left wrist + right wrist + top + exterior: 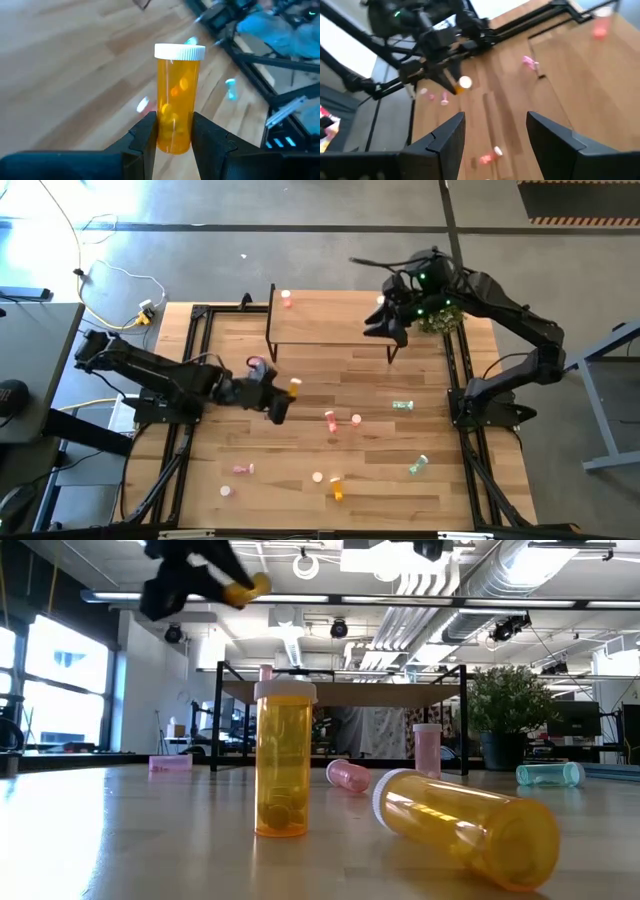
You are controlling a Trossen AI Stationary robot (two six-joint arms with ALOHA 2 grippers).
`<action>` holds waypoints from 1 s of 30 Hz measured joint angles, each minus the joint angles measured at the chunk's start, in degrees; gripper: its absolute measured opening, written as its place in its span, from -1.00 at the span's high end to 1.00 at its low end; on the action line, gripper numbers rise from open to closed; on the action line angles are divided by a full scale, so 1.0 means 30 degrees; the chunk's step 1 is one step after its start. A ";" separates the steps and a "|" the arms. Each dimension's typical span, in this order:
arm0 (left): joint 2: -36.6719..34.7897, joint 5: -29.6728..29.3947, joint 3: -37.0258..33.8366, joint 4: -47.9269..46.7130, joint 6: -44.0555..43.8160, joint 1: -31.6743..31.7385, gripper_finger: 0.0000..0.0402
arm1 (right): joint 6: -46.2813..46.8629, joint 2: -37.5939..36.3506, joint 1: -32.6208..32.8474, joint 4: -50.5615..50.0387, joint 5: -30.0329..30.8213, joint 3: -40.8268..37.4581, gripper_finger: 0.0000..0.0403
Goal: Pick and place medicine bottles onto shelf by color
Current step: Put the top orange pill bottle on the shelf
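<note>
Left gripper [281, 399], at nine o'clock of the table, is clamped low on an orange bottle [294, 387], carried in the air. It could pivot or slip out on the swing to the shelf [330, 315] at twelve. Right gripper [388, 328], at one o'clock over the shelf, jaws apart, empty; the arms could collide there. No readable labels anywhere.

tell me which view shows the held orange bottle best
The left wrist view: the orange bottle is in the middle of it, clamped between the left gripper. High and right wrist views show it small; the low view shows it at the top edge.
</note>
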 joint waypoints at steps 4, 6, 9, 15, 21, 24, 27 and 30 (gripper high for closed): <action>-0.0282 0.1070 0.0002 0.2000 0.3123 0.1004 0.53 | 0.0438 0.0000 0.1350 0.1503 0.0540 0.0000 0.00; -0.0413 0.1716 -0.0092 0.2591 0.4502 0.1501 0.53 | 0.0885 0.0000 0.1897 0.2711 0.0893 0.0000 0.00; -0.0420 0.2691 -0.0043 0.3827 0.6216 0.2262 0.53 | 0.1737 0.0000 0.2603 0.4309 0.1900 0.0000 0.00; -0.0398 0.4959 -0.0043 0.6050 0.9230 0.3497 0.53 | 0.1929 0.0189 0.3956 0.6840 0.3913 0.0005 0.00; -0.0398 0.6214 -0.0050 0.8196 1.2067 0.4256 0.53 | 0.0684 0.1284 0.5294 0.8034 0.4441 0.0000 0.00; -0.0398 0.6720 -0.0050 0.8884 1.2895 0.4571 0.53 | -0.0128 0.1869 0.5895 0.8222 0.4575 0.0000 0.00; -0.0398 0.7004 -0.0058 0.9527 1.3772 0.4715 0.53 | -0.0704 0.2400 0.6390 0.8444 0.4589 0.0000 0.00; -0.0398 0.7269 -0.0058 0.9972 1.4881 0.4720 0.53 | -0.0572 0.2940 0.6632 0.8930 0.4619 -0.0007 0.00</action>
